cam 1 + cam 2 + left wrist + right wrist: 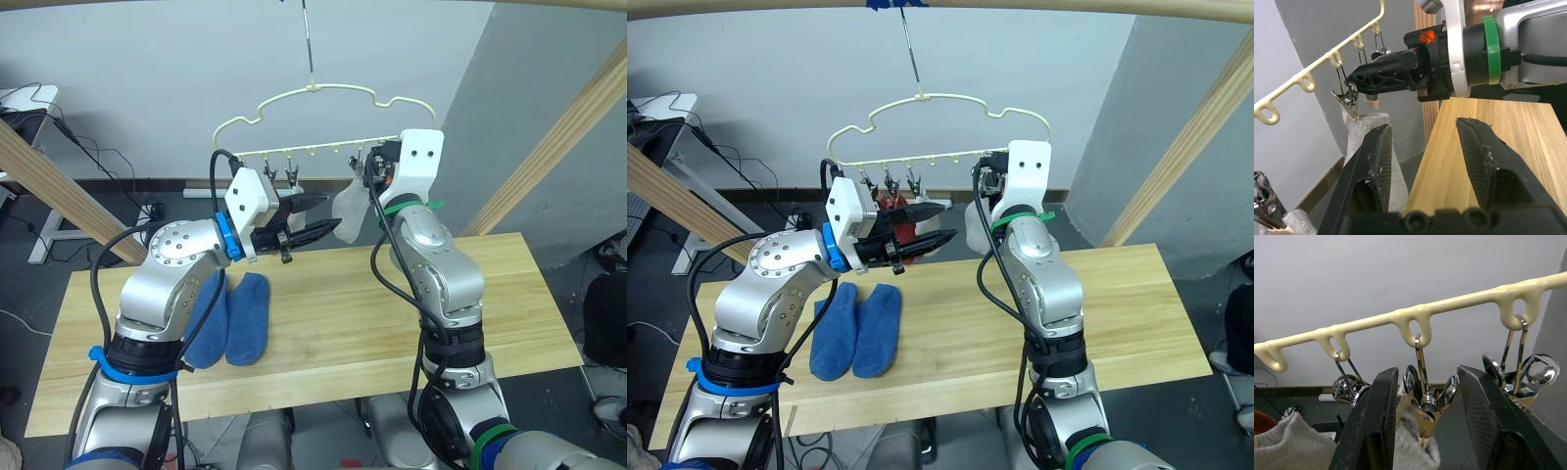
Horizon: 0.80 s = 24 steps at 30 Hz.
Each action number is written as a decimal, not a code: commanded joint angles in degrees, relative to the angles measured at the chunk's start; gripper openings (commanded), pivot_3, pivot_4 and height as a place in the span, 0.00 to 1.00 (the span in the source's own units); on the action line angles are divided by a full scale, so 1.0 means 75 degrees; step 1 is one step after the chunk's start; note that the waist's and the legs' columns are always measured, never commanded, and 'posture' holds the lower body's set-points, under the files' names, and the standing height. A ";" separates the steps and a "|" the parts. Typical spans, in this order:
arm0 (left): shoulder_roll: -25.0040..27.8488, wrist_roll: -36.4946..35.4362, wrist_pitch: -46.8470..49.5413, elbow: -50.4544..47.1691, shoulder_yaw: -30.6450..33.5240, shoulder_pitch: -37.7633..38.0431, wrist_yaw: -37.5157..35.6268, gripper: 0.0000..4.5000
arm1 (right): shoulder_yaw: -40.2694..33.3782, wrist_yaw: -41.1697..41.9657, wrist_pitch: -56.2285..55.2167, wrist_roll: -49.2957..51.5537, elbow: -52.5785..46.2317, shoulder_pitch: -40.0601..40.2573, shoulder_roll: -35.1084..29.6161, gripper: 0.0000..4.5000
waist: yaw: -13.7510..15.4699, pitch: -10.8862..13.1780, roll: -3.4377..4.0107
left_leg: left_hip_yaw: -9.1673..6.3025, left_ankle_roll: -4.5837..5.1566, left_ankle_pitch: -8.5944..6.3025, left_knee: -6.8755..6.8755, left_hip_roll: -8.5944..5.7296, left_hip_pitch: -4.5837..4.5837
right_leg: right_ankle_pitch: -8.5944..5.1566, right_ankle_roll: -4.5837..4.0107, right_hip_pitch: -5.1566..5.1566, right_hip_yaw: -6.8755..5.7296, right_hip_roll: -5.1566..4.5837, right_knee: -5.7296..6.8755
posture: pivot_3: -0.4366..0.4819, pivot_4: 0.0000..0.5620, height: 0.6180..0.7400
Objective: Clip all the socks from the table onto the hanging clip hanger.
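wooden table (392, 323) holds two blue socks (235, 318); clip hanger (323, 122) above.

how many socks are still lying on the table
2: both blue socks, one beside the other, touching, on the table near the left arm. More could be hidden behind the arms.

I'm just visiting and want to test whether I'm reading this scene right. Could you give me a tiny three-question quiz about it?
1. True or false: two blue socks lie side by side on the table.
2. Which gripper is raised to the clip hanger with a metal clip between its open fingers: (a) left gripper or (b) right gripper?
3. Fill in: the sock hanging by the right gripper is light ____ .

Key: 1 true. 2 (b). 3 grey; the grey sock hangs from the hanger.
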 commanded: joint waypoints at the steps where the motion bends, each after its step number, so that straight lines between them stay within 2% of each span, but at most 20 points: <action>1: 0.0021 0.0003 -0.0174 -0.0259 0.0061 0.0004 -0.0013 0.51 | 0.0081 0.0004 -0.0236 0.0122 -0.0163 -0.0184 0.0435 0.44 | 0.0001 0.0000 0.0000 | 0.0000 0.0000 0.0000 0.0000 0.0000 0.0000 | 0.0000 0.0000 0.0000 0.0000 0.0000 0.0000 | 0.26 0.40 1.00; 24: 0.0056 0.0005 -0.0120 -0.0356 0.0078 0.0089 0.0055 0.51 | 0.0056 0.0199 -0.0883 0.0469 0.0426 -0.0434 0.0445 0.44 | 0.0010 -0.0002 -0.0001 | 0.0000 0.0000 0.0000 0.0000 0.0000 0.0000 | 0.0000 0.0000 0.0000 0.0000 0.0000 0.0001 | 0.28 0.40 1.00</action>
